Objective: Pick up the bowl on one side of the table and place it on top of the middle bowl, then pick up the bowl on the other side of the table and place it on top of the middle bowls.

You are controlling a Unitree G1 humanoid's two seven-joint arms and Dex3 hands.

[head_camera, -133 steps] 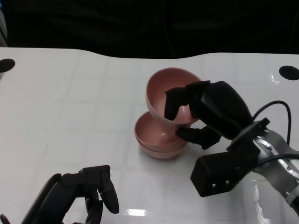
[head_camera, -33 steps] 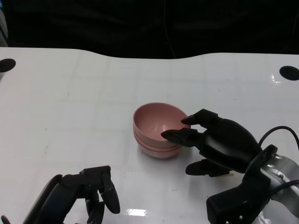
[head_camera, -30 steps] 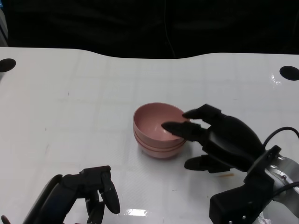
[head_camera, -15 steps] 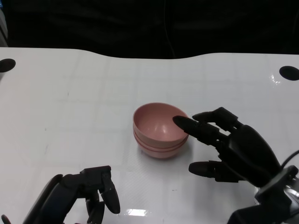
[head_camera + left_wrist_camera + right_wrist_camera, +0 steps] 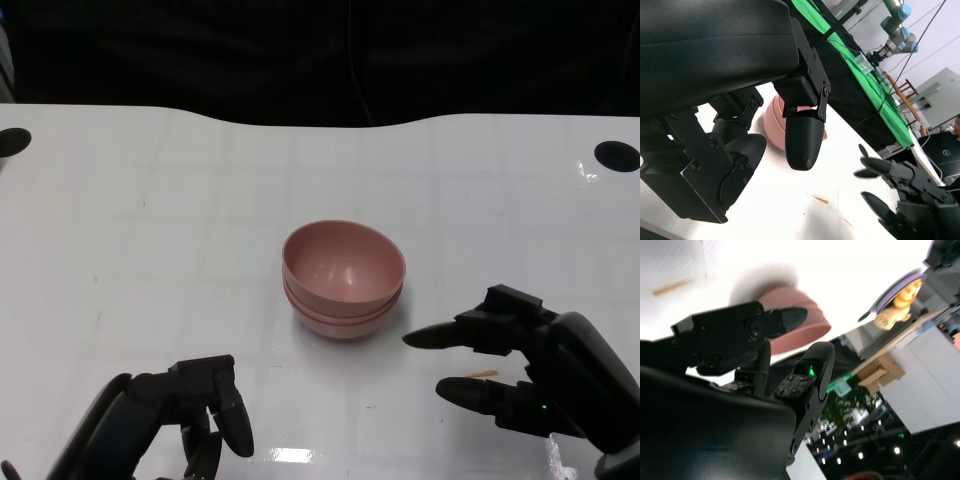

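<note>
Pink bowls (image 5: 343, 277) nested in one stack near the middle of the white surface (image 5: 150, 220), well apart from every edge, with bare room on all sides. Right robot hand (image 5: 540, 375) low at the near right, fingers spread, holding nothing, fingertips near the stack but not touching. Left robot hand (image 5: 165, 425) at the near left edge, fingers curled in around nothing, well apart from the bowls. Small tan sliver (image 5: 482, 376) lying by the right fingers. Dark round holes (image 5: 616, 155) at the far corners. No readable writing or labels anywhere.
</note>
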